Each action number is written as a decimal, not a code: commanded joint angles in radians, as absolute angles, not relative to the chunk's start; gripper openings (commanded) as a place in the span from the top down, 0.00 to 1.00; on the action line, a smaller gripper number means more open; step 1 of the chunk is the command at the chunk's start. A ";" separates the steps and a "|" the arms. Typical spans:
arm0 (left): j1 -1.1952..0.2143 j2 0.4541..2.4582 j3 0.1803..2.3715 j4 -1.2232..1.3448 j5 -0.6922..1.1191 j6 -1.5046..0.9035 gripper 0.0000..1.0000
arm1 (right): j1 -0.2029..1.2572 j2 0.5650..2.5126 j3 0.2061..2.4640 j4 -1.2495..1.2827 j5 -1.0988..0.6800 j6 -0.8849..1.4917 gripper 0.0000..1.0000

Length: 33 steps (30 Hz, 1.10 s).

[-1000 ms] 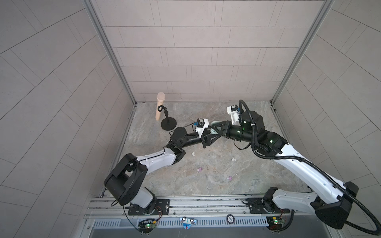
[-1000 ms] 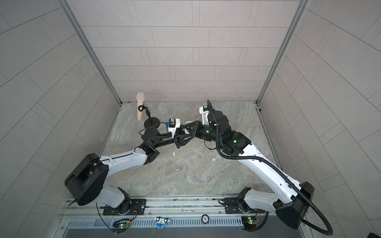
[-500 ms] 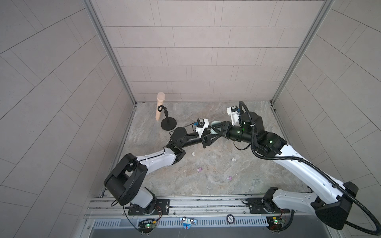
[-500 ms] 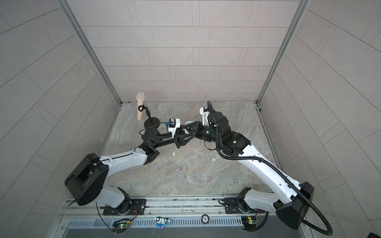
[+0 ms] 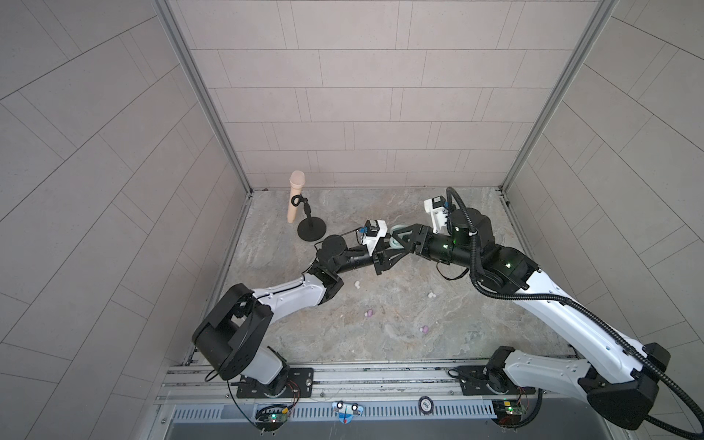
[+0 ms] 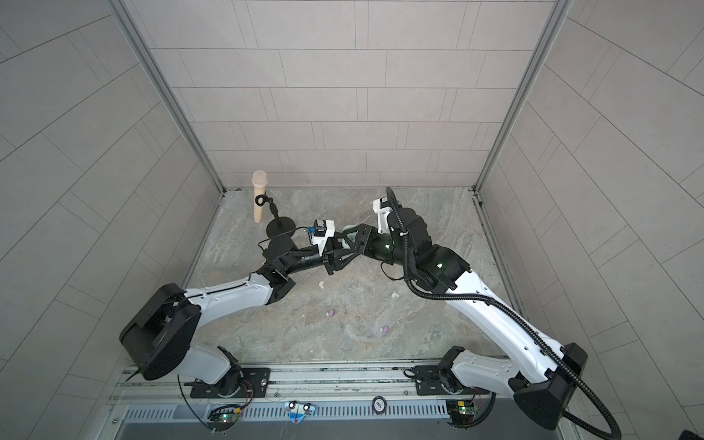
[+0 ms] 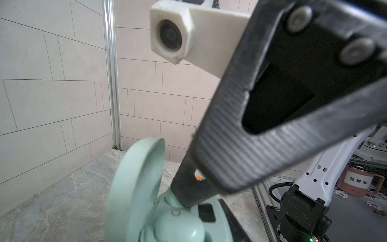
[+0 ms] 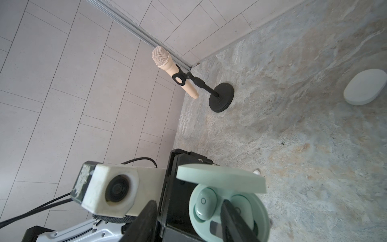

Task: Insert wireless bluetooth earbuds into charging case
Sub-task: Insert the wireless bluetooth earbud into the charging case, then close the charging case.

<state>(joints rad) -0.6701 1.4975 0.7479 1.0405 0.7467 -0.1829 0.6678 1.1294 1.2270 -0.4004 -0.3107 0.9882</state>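
My left gripper (image 5: 384, 254) is shut on the base of an open mint green charging case (image 8: 259, 222), held above the floor with its lid (image 7: 136, 188) up. Two mint wireless bluetooth earbuds sit in its wells; one (image 8: 204, 206) shows fully, the other (image 8: 240, 206) is partly behind a finger. My right gripper (image 8: 188, 224) meets the case from the opposite side, jaws open, with one finger (image 8: 230, 222) lying between the two buds and the other wide of the case. Two white earbuds (image 5: 357, 284) (image 5: 431, 295) and two lilac ones (image 5: 368, 313) (image 5: 423, 329) lie loose on the floor.
A beige microphone (image 5: 295, 196) on a black round-based stand (image 5: 311, 230) is at the back left. A closed white case (image 8: 365, 87) lies on the marbled floor (image 5: 400, 343). Tiled walls enclose three sides and a metal rail (image 5: 343, 375) runs along the front.
My right gripper's jaws have spread apart over the case. Both arms stay almost where they were, and the left grip on the case is unchanged.
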 commanded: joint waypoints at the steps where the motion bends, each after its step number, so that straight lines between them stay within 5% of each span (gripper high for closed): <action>1: -0.672 1.464 0.758 1.099 0.737 -0.173 0.98 | 0.670 1.091 1.265 -0.497 -0.276 0.948 0.43; 16: -0.673 1.426 0.720 1.045 0.750 -0.153 0.97 | 0.532 1.180 1.478 -0.808 -0.298 0.730 0.24; 23: -0.676 1.390 0.703 0.990 0.761 -0.129 0.98 | 0.494 1.300 1.580 -0.822 -0.389 0.678 0.40; 33: -0.681 1.385 0.703 0.981 0.761 -0.123 0.97 | 0.523 1.392 1.656 -0.843 -0.464 0.651 0.50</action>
